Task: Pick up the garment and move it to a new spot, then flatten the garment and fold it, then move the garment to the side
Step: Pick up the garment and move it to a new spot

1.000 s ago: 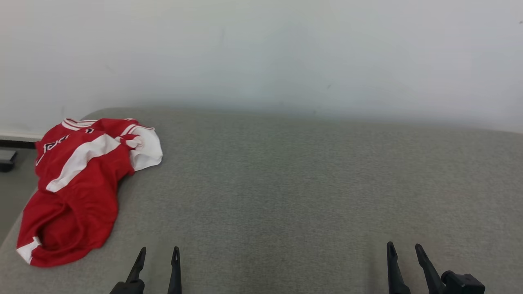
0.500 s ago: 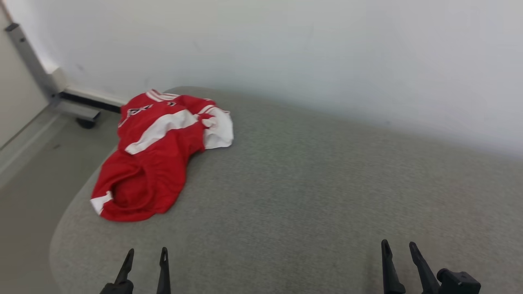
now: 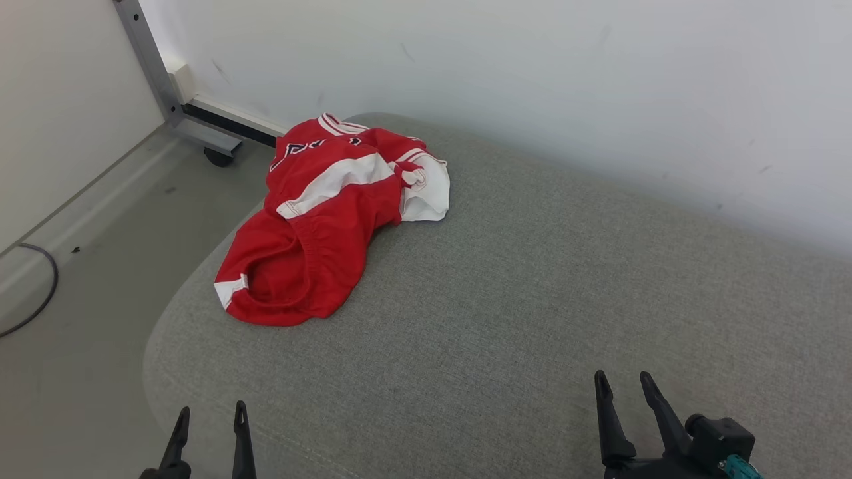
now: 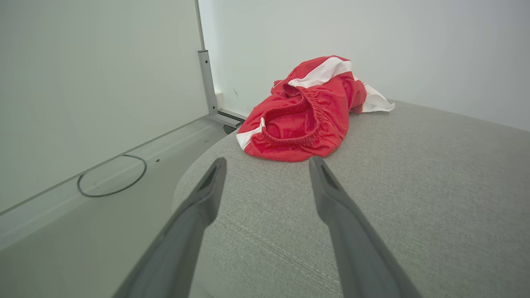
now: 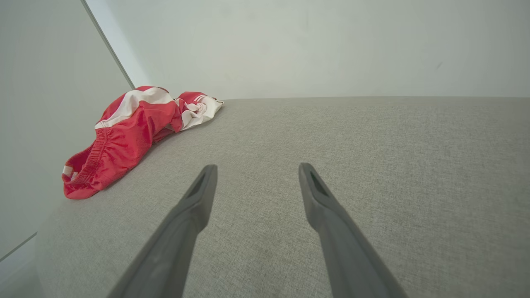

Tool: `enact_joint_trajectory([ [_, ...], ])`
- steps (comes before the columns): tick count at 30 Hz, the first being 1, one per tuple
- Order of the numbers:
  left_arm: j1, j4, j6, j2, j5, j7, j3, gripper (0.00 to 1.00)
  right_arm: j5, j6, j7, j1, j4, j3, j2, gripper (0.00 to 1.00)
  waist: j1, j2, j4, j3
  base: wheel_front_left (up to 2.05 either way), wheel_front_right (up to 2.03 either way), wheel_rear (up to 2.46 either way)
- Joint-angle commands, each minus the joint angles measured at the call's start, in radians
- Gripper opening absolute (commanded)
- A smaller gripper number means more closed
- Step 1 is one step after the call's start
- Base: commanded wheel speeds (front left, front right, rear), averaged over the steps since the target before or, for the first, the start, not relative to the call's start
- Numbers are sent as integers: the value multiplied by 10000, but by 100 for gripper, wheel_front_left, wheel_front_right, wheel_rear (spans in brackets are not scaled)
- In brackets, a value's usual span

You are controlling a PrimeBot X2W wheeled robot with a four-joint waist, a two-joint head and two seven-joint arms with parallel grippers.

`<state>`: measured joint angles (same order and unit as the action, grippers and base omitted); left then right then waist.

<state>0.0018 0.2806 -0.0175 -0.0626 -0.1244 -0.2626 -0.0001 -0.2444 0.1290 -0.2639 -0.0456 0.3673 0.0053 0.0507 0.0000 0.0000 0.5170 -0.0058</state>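
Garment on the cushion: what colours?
Red garment with white bands and trim, clearest in the head view.

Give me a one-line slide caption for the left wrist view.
Open left pincer pointing toward a crumpled red-and-white garment lying near the corner of a grey cushion.

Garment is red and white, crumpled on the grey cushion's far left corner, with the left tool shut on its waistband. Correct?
Not quite. The left tool is open and well short of the garment; the head view shows bare grey cushion between them. The rest holds: red and white, crumpled on the far left corner.
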Motion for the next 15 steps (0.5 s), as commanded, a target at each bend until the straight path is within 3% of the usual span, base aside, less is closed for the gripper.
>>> enact_joint_trajectory([
  [1, 178, -67, 29, 18, -80, -35, 47, 100, 33, 32, -11, -119, 39, 49, -9, 100, 0, 0, 43, 49, 0, 0, 0],
  [9, -60, 189, -64, 55, -234, -35, 133, 100, 89, 32, -11, -112, 138, 116, -9, 100, 0, 0, 8, 5, 0, 0, 0],
  [15, -1564, 1342, -444, -187, -382, 275, 19, 100, 146, 32, -11, 60, 52, 17, -8, 100, 0, 0, -42, -68, 0, 0, 0],
])
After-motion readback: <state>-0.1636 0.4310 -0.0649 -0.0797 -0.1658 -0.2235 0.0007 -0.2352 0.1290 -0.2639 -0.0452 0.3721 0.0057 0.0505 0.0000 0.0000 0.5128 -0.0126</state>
